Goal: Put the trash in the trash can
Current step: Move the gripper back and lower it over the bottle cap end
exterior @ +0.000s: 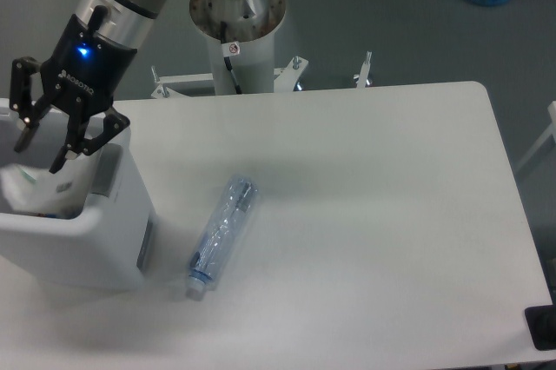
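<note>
We see the claw (pixel 42 146) open and empty over the trash can (pixel 78 240); the bottle (pixel 223 235) lies on the tabletop (pixel 373 214) to its lower right, long axis diagonal, cap nearest us.

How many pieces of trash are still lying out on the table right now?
1. The water bottle lies on its side on the table, just right of the trash can. The tool hangs open over the can; anything inside could be hidden.
</note>
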Controlling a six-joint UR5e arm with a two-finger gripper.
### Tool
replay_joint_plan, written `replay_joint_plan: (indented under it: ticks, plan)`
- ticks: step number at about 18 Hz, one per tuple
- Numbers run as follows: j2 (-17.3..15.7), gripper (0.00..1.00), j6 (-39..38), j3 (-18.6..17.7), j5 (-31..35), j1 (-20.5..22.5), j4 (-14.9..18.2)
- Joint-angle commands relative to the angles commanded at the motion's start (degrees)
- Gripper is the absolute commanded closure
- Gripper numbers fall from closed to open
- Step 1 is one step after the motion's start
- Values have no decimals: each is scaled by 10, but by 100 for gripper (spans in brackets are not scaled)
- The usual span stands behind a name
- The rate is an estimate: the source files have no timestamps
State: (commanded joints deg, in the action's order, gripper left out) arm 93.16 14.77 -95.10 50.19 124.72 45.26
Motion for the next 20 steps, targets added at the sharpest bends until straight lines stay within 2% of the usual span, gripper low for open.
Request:
replay_joint_plan:
  ticks: [4,9,12,16,20]
  plan:
    - [14,0,10,8,3,18,-1]
    - [64,0,78,39,3,86,-1]
    - [90,0,137,37,3,113,0]
    - [129,0,141,34,12,122,3]
    - [165,0,141,26,67,123,2]
